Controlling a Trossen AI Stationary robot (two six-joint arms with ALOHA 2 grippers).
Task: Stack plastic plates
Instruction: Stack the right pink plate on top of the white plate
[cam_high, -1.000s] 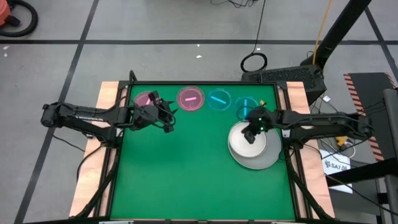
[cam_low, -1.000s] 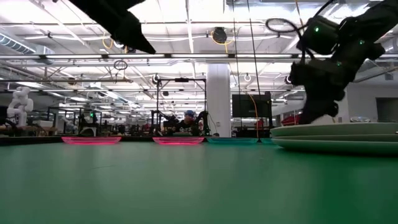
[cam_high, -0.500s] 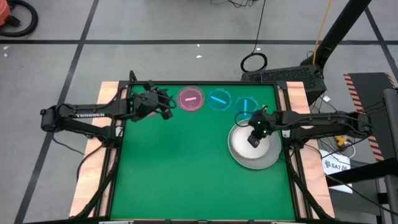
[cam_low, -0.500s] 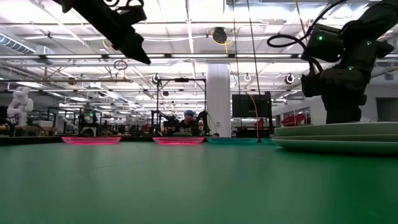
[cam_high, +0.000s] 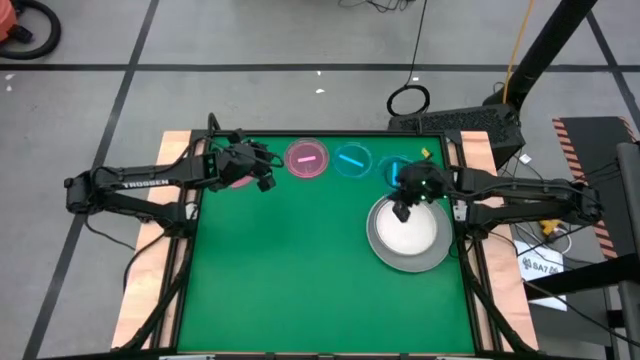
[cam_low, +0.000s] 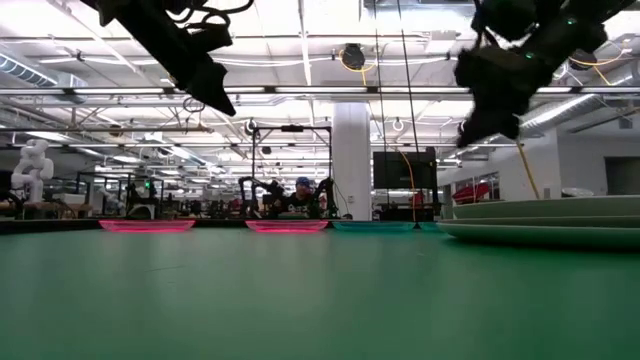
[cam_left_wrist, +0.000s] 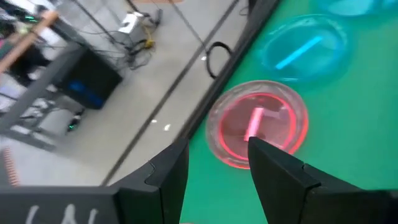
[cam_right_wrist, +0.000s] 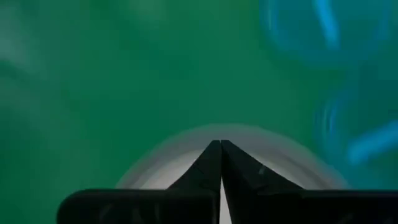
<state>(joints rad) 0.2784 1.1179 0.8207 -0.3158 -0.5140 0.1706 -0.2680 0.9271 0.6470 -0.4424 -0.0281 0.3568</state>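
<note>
- The stack of big plates (cam_high: 407, 238) sits near the table's right edge, white plate on top.
- A second ago the right claw (cam_high: 401, 212) pressed on that white plate; now it has lifted clear, pinched shut and empty, so that plate looks placed.
- Along the far edge lie a pink plate (cam_high: 306, 159) and two blue ones (cam_high: 352, 160).
- The left claw (cam_high: 262, 178) has moved over the other pink plate (cam_high: 234, 176), partly open, holding nothing.

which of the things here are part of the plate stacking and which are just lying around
Part of the job: plate stack; two pink plates; two blue plates; left gripper; right gripper.
Lying about: cable coil on the floor.
</note>
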